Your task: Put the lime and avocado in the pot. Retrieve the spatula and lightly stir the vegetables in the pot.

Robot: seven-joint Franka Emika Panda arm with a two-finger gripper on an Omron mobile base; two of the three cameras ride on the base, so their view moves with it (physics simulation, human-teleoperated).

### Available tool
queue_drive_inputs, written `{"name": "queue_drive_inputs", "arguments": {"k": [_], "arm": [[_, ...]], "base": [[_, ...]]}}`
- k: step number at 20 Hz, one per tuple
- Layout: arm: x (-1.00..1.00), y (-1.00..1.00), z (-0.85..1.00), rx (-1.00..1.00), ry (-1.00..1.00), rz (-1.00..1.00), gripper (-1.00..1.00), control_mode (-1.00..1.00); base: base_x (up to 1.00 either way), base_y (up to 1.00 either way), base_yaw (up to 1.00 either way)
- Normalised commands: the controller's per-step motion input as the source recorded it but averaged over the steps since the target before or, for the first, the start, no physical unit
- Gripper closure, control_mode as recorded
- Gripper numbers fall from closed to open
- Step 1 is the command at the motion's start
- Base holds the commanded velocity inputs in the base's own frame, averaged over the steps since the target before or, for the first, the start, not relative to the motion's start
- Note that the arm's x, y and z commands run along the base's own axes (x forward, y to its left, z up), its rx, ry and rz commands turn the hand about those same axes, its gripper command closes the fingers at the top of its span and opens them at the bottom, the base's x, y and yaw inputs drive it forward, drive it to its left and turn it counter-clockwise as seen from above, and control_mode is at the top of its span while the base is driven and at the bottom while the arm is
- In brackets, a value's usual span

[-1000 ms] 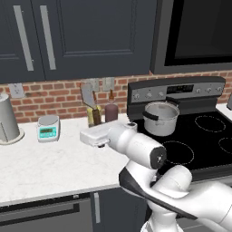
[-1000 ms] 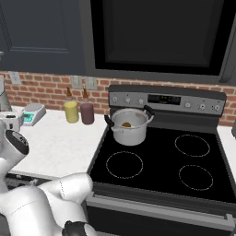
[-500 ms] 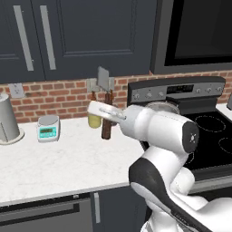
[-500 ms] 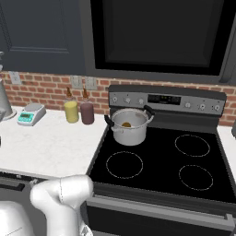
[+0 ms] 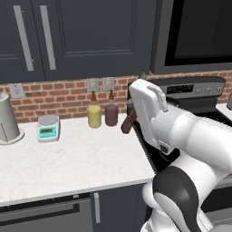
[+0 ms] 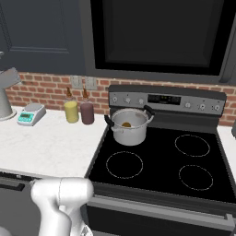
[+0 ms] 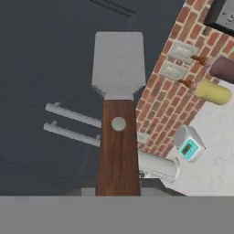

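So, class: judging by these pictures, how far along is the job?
Done, at least in part: something brown lies in the pot on the stove, likely the avocado; the lime cannot be made out. In hand: the gripper is shut on the spatula, held over the counter. Left: carry it to the pot and stir.

fingers clamped, arm raised

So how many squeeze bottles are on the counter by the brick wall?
2. A yellow bottle and a dark maroon bottle stand side by side against the brick wall, left of the stove. The arm could hide others.
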Motion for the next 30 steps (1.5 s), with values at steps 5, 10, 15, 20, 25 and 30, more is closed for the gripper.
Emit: {"name": "queue_drive_inputs", "arguments": {"k": [5, 10, 15, 20, 25, 30], "arm": [[-0.27, -0.51, 0.45, 0.75, 0.31, -0.11, 1.0, -1.0], [-0.21, -0.44, 0.45, 0.78, 0.41, -0.12, 1.0, -1.0], [-0.06, -0.65, 0.16, 0.83, 0.45, -0.07, 1.0, -1.0], [0.0, -0.76, 0.02, 0.82, 0.38, -0.03, 1.0, -1.0], [0.06, -0.73, -0.22, 0.71, 0.15, 0.0, 1.0, -1.0], [0.2, -0.46, -0.01, 0.35, 0.29, 0.07, 1.0, -1.0]], "base": [[0.0, 0.0, 0.0], [0.0, 0.0, 0.0], [0.0, 0.0, 0.0], [0.0, 0.0, 0.0], [0.0, 0.0, 0.0], [0.0, 0.0, 0.0]]}}
